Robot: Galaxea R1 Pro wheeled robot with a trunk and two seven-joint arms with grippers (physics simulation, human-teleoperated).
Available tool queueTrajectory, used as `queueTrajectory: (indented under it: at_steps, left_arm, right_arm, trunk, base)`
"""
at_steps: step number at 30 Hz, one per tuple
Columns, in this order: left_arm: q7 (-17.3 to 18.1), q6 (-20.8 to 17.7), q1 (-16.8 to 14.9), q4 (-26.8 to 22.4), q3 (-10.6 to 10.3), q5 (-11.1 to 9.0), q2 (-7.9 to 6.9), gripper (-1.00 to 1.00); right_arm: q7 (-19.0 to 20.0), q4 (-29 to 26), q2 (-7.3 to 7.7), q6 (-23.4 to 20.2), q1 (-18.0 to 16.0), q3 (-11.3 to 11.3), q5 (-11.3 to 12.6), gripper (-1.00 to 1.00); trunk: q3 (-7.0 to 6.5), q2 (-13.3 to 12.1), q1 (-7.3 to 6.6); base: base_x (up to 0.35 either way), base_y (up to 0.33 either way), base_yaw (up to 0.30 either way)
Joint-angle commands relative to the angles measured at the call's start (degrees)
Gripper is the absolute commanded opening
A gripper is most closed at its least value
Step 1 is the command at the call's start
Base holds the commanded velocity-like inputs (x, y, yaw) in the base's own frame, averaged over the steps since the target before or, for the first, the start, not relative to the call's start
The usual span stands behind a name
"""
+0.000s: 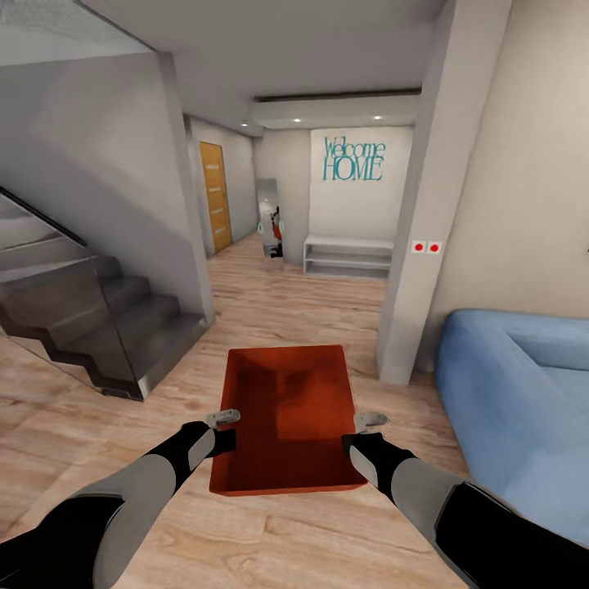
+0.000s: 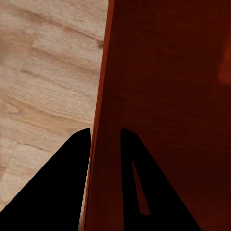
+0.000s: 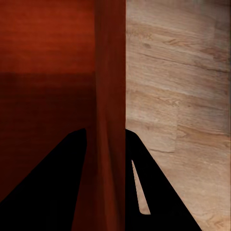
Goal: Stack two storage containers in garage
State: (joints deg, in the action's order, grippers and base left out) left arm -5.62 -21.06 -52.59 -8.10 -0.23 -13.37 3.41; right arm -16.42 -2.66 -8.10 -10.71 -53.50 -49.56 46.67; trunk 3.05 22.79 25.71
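Head view: one orange-red storage container (image 1: 286,421) is carried between both arms, held well above the light wood plank floor (image 1: 270,540) and straight ahead of the trunk. Its long axis runs near to far, so the long side walls are the ones gripped: the left gripper (image 1: 227,431) on the left wall, the right gripper (image 1: 360,433) on the right wall, both towards the near end and equally close. In each wrist view a rim wall is seen pinched between two dark fingers, the left gripper (image 2: 105,139) and right gripper (image 3: 106,139) each closed onto it, one finger inside the bin, one outside. The bin is seen open-topped and empty, with plain, slightly tapered walls. A hallway is seen ahead, beyond the bin: a wooden door (image 1: 214,196) far left, a "Welcome HOME" sign (image 1: 353,159) on the far wall. A staircase (image 1: 98,319) stands left, a blue sofa (image 1: 515,393) right. The carry towards the garage is judged under way, the way ahead lying forward along the bin's axis
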Motion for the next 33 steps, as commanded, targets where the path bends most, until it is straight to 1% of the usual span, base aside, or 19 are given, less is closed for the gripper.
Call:
queueTrajectory:
  at_steps: [1, 7, 9, 33]
  left_arm:
    - [-0.88, -0.39, -0.05, -0.18, 1.73, 1.6, 0.02, -1.0]
    - [-0.88, -0.39, -0.05, -0.24, 1.73, 1.6, 0.02, -1.0]
    - [-0.88, -0.39, -0.05, -0.23, 1.73, 1.6, 0.02, -1.0]
    - [-0.88, -0.39, -0.05, -0.17, 1.73, 1.6, 0.02, -1.0]
  right_arm:
    - [-0.01, -0.77, -0.07, -0.36, -0.02, -1.33, 0.96, -1.0]
    - [-0.01, -0.77, -0.07, -0.36, -0.02, -1.33, 0.96, -1.0]
    - [-0.01, -0.77, -0.07, -0.36, -0.02, -1.33, 0.96, -1.0]
    - [-0.01, -0.77, 0.02, -0.36, -0.02, -1.32, 0.92, -1.0]
  trunk:
    - [0.13, 0.13, 0.07]
    - [0.13, 0.13, 0.07]
    - [0.13, 0.13, 0.07]
    - [0.13, 0.13, 0.07]
  base:
    - [0.323, 0.0, 0.264]
    - [0.323, 0.0, 0.267]
    - [0.323, 0.0, 0.123]
    - [0.323, 0.0, 0.004]
